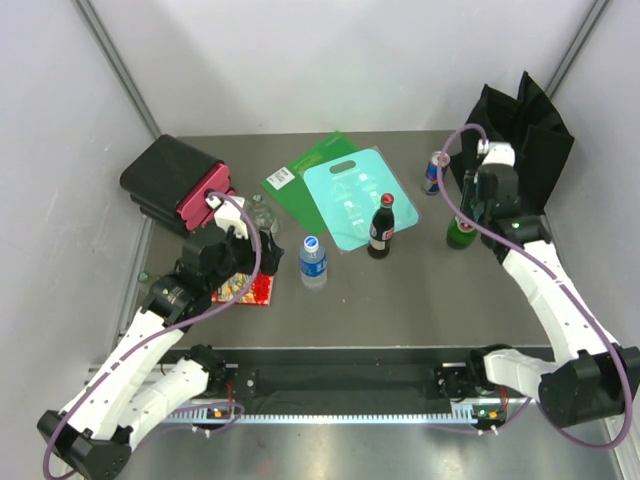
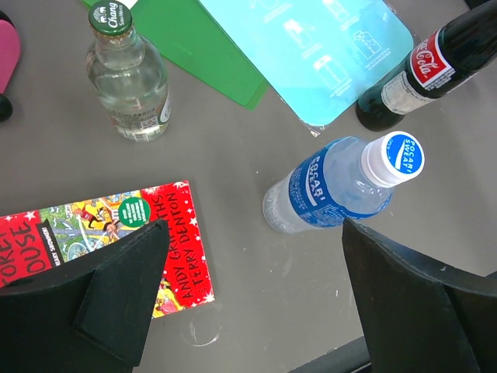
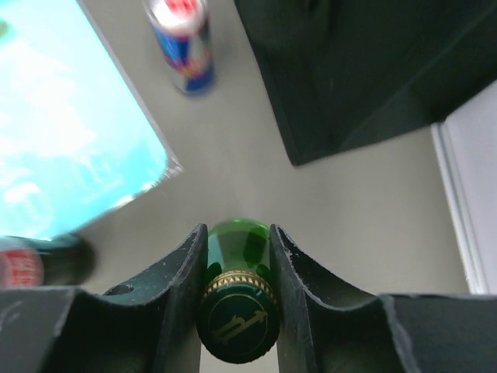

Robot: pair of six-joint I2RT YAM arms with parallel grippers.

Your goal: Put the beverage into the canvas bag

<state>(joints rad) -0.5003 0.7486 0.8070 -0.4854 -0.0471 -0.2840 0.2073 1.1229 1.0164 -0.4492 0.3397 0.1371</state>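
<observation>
The beverage in hand is a green glass bottle (image 1: 460,234) with a dark green and gold cap (image 3: 237,326), lifted off the table at the right. My right gripper (image 3: 237,235) is shut on its neck just under the cap, one finger on each side (image 1: 477,214). The canvas bag (image 1: 522,128) is a floppy black tote standing just behind and to the right of the bottle, and its dark side fills the upper right of the right wrist view (image 3: 349,70). My left gripper (image 2: 256,260) hangs open over the table at the left (image 1: 228,248), holding nothing.
A Pocari Sweat bottle (image 2: 334,186) and a red book (image 2: 101,233) lie under the left gripper. A cola bottle (image 1: 381,228), a clear Chang bottle (image 2: 128,78) and a Red Bull can (image 3: 182,43) stand nearby. Cyan (image 1: 360,200) and green (image 1: 305,172) boards lie mid-table, with a black hard case (image 1: 175,180) far left.
</observation>
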